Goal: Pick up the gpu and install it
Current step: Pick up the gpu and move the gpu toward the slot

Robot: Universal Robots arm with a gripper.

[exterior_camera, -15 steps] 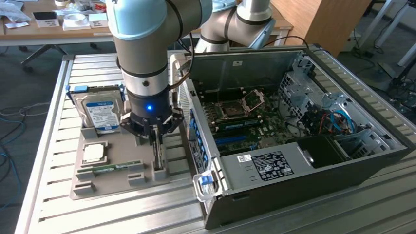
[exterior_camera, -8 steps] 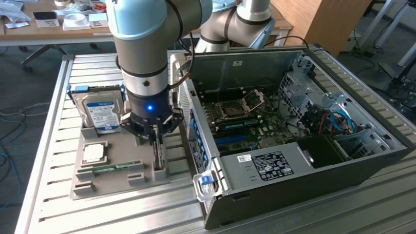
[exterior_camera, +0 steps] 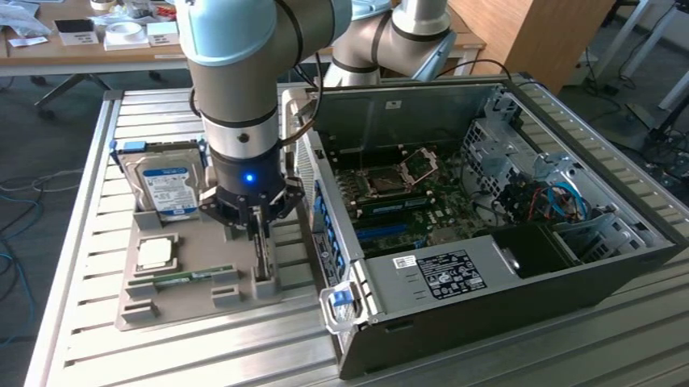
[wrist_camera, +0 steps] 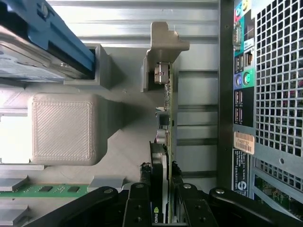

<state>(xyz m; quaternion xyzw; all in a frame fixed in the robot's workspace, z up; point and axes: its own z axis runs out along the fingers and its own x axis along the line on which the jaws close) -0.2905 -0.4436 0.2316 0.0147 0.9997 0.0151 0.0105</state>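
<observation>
**Gripper clamped on the gpu, card in the holder tray**

Quick status. The arm [exterior_camera: 242,72] comes straight down over the grey printed tray [exterior_camera: 205,305], which sits on the slatted metal table [exterior_camera: 140,347] at the exterior view's left of the open PC case [exterior_camera: 485,270].

The gripper [exterior_camera: 255,222] is right on top of the gpu [exterior_camera: 261,260]. The card stands on its long edge in a slot along the tray's side nearest the case. In the wrist view you see it edge-on [wrist_camera: 160,161], w/ the black cooler on one face and the green board on the other. The black fingers [wrist_camera: 138,203] sit one per side, pressed against both faces, so the gripper [wrist_camera: 164,188] is closed on the card. The card's lower edge looks seated in the slot, afaict.

Other stuff on the tray:
- hard drive [exterior_camera: 167,187] w/ blue-white label, upright at the far end
- CPU [exterior_camera: 157,252] lying flat, mid tray
- RAM stick [exterior_camera: 194,276] lying near the front, apart from the gpu

The case's side panel is off and the motherboard [exterior_camera: 398,201] is exposed. In the wrist view its rear port panel [wrist_camera: 241,80] runs just beside the tray edge.
</observation>
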